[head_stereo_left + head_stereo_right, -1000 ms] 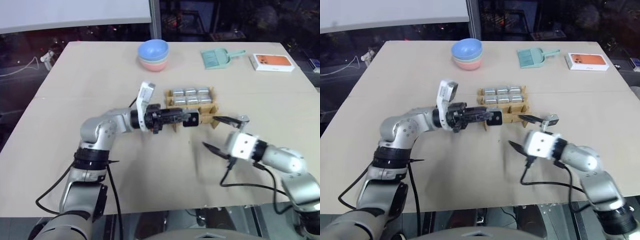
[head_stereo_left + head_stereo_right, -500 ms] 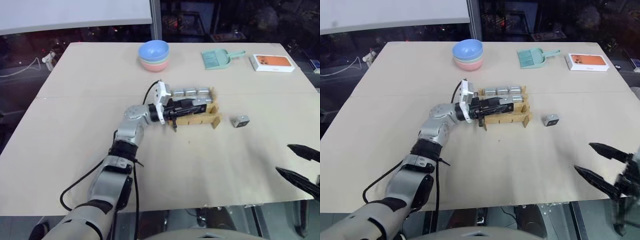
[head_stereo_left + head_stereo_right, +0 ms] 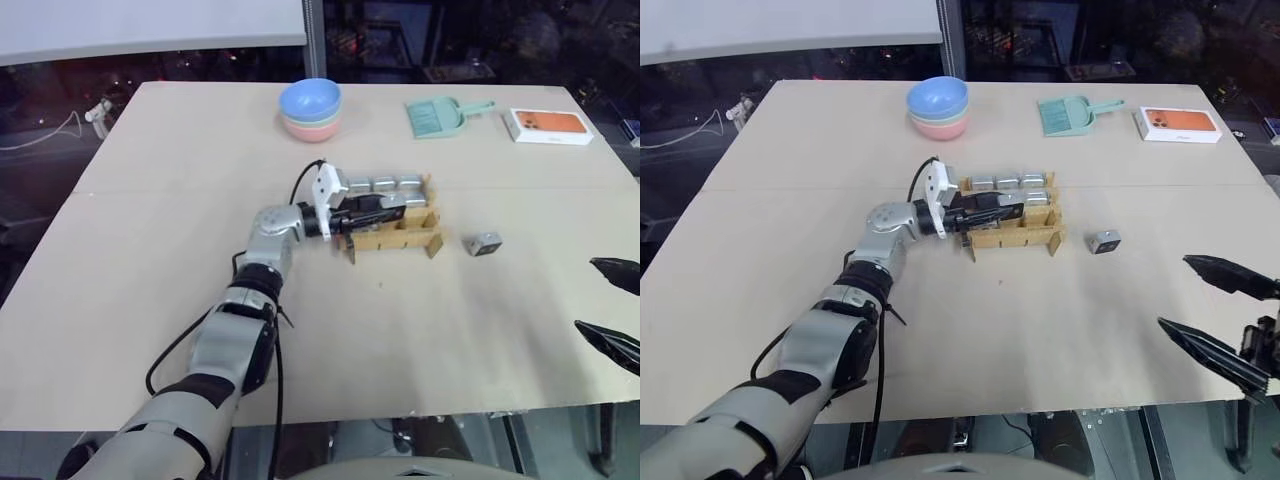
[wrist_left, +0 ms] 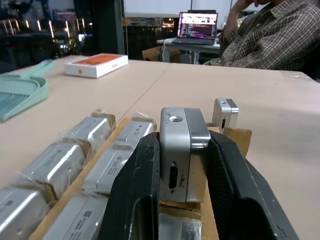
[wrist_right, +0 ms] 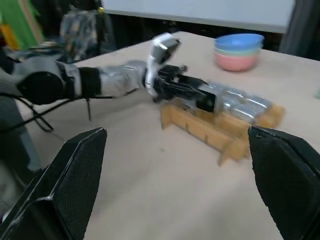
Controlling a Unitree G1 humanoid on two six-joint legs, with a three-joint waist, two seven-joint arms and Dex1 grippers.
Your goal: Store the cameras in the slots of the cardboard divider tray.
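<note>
Nearest, the right claw (image 3: 1218,315) hung wide open and empty at the bench (image 3: 180,250) edge. Farther in, the left claw (image 4: 182,165) gripped a camera (image 4: 181,146) over the cardboard tray (image 3: 395,238), perhaps above a front slot. Another camera (image 3: 483,242) lay beside the tray.

Nine cameras (image 3: 483,243), one tray (image 3: 432,243), three bowls (image 3: 310,108).

Right gripper (image 3: 1220,315) is cut off by the frame edge. Near-row slots of the cardboard divider tray (image 3: 432,243) are hidden behind its strips. Person (image 4: 280,35) is cropped at the shoulders.
</note>
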